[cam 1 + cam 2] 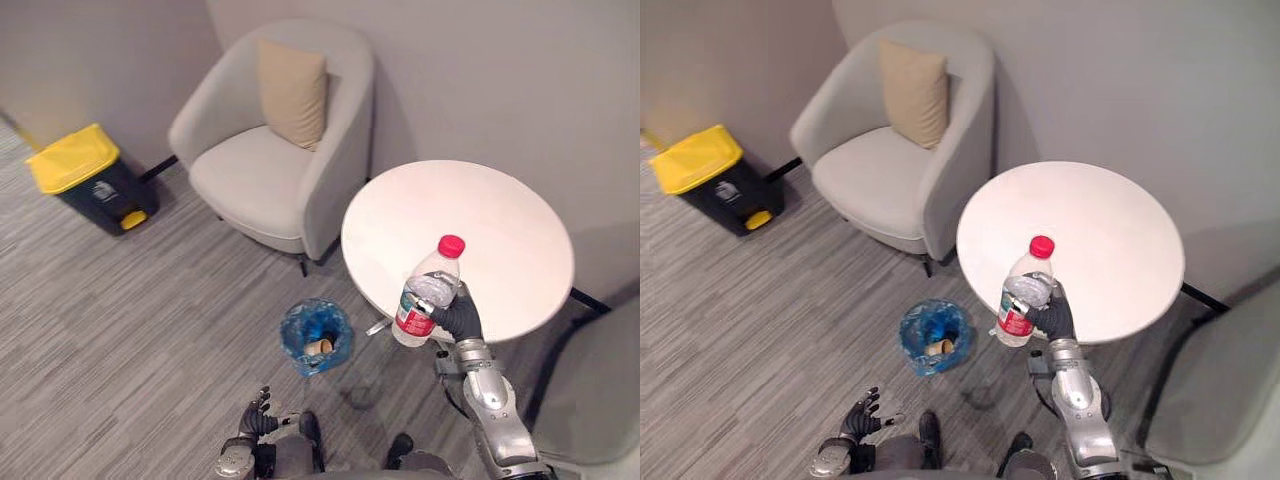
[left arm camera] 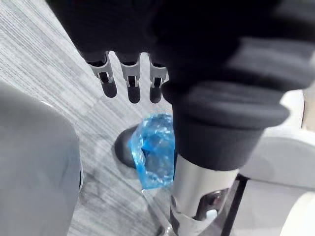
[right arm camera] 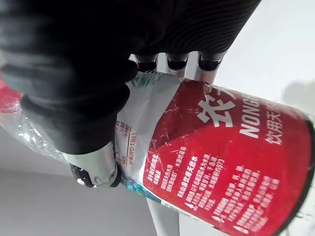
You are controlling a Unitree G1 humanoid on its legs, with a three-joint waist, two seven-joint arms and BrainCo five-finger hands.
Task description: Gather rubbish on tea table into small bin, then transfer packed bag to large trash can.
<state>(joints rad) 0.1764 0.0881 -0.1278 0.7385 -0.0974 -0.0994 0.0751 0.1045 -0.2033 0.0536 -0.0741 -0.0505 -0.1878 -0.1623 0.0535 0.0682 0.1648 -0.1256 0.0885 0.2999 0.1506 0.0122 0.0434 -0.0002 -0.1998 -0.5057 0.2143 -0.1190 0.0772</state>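
The right hand grips a bottle, red label white-lettered; the left hand hangs spread.

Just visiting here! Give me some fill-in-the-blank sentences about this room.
The robot's right hand grips a bottle with a ___ cap.
The small bin on the floor is lined with a ___ bag.
The large trash can by the wall has a ___ lid.
The cushion rests on the ___.
Missing words: red, blue, yellow, armchair.

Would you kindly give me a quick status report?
Right robot hand shut on plastic bottle, held up by round table. Left robot hand open, low. Small bin on floor, nothing blocking.
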